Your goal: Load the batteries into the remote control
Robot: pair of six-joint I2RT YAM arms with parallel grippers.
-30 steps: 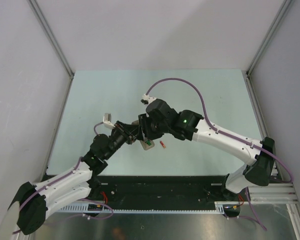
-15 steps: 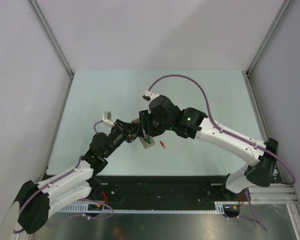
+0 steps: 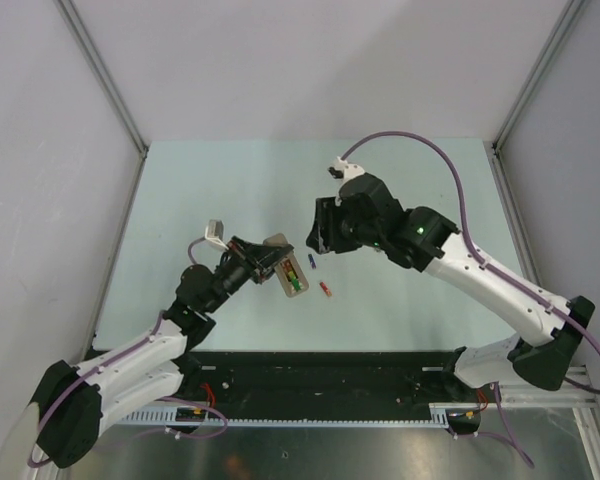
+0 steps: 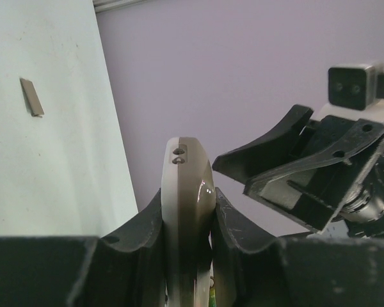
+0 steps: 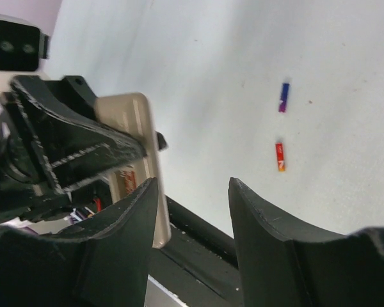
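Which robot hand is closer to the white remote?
Left. The left gripper is clamped on the remote control; the right gripper hangs open beside it, not touching.

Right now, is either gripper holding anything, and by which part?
Left gripper is shut on the remote control, pinched edge-on between its jaws, one end sticking out past the tips. Right gripper is open and holds nothing.
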